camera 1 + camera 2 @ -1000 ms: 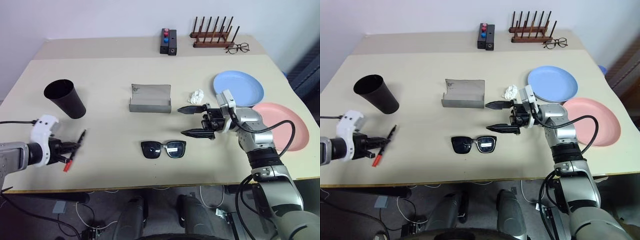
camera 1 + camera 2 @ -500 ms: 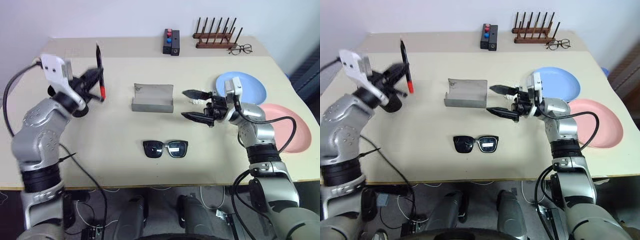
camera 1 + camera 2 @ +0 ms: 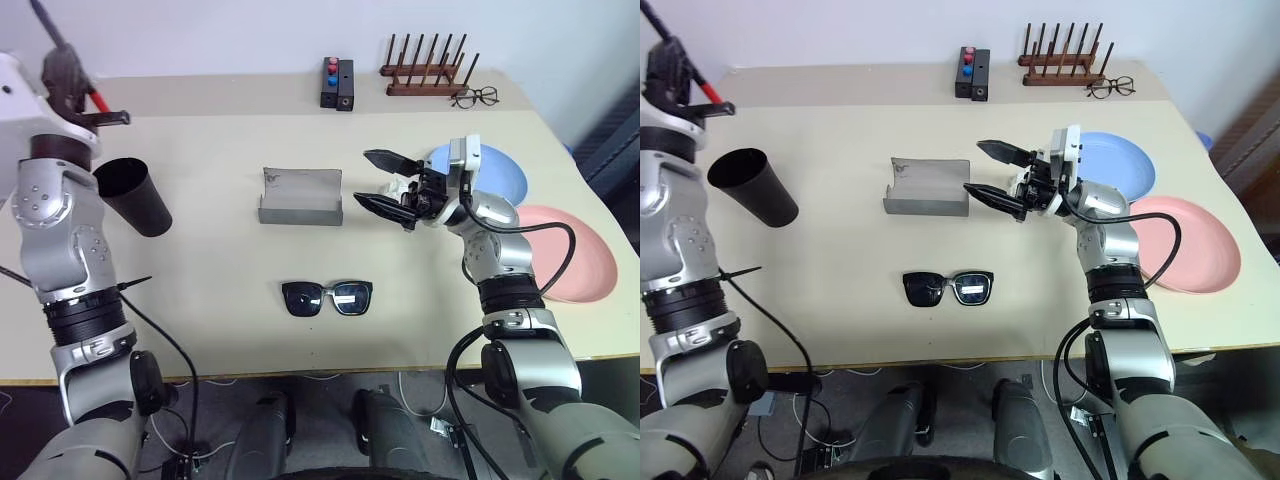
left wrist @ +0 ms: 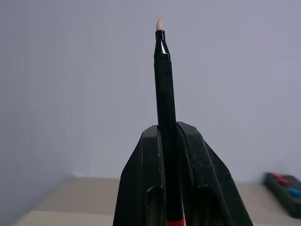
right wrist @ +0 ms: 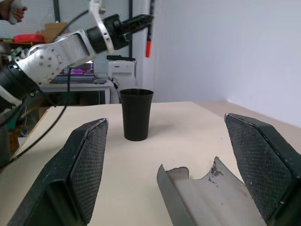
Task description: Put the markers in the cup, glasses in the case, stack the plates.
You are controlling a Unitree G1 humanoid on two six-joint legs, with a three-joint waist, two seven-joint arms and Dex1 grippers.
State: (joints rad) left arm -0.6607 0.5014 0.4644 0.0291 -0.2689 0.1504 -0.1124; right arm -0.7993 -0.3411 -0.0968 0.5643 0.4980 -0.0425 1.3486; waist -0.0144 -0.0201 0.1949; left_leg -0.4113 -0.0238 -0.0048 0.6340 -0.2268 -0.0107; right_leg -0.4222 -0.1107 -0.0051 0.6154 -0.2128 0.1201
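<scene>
Our left fingers (image 4: 141, 183) clamp the slim black red-ended marker (image 4: 164, 117), above the tall black plastic cup (image 3: 133, 196). Our right fingers (image 5: 89, 165) spread wide, empty, the grey hinged case (image 5: 207, 197) between them.

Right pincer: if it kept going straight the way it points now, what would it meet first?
Probably nothing on the table: it would pass over the open grey case, just ahead of and below the open right pincer; the black cup stands farther along, below that line.

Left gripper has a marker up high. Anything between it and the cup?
Nothing visible. The left gripper is shut on the marker, raised above the cup, whose mouth is open with bare table around it.
</scene>
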